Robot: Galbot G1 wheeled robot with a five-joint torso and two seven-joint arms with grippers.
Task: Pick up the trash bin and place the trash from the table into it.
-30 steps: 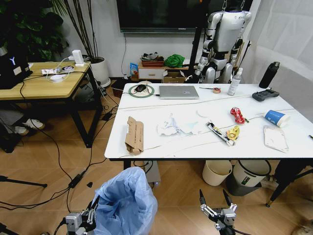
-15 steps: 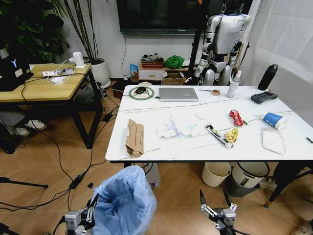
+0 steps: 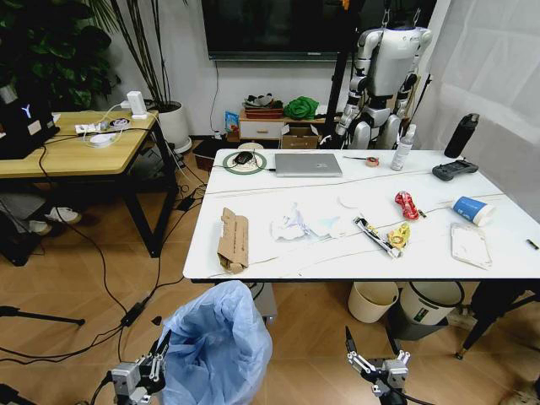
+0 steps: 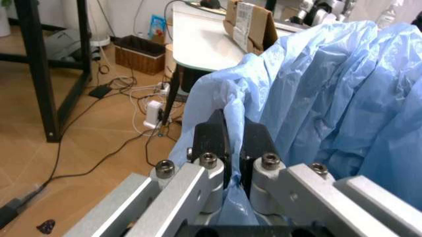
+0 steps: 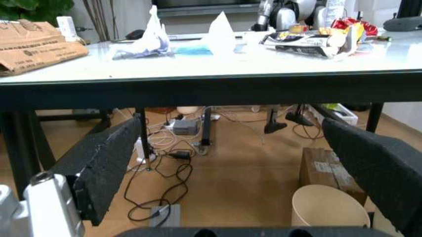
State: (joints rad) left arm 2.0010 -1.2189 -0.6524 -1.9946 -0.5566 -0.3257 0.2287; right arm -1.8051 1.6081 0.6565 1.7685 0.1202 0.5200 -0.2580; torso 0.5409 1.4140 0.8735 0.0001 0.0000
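The trash bin (image 3: pixel 218 342), its crinkly light-blue bag bulging over the rim, hangs low in front of the table (image 3: pixel 278 190). My left gripper (image 3: pixel 159 356) is shut on the bag's edge; the left wrist view shows its fingers (image 4: pixel 211 140) pinching blue plastic (image 4: pixel 316 94). My right gripper (image 3: pixel 369 342) is open below the table's front edge, with nothing between its fingers (image 5: pixel 105 163). The trash lies on the table: brown cardboard (image 3: pixel 234 238), crumpled white paper (image 3: pixel 289 224), a black-silver wrapper (image 3: pixel 376 235), a yellow wrapper (image 3: pixel 402 234), a red wrapper (image 3: pixel 407 203), a paper cup (image 3: pixel 472 209) and a flat white packet (image 3: pixel 469 245).
A laptop (image 3: pixel 308 163), a black controller (image 3: pixel 456 169) and a dark bottle (image 3: pixel 461 133) sit at the table's far side. A cream bucket (image 3: pixel 374 299) and a grey-black bin (image 3: pixel 433 302) stand under it. A wooden desk (image 3: pixel 76 143) is at the left, with cables across the floor.
The whole picture has shifted slightly, so the camera moved. The bin shows a little higher in the head view. Both grippers keep the same state.
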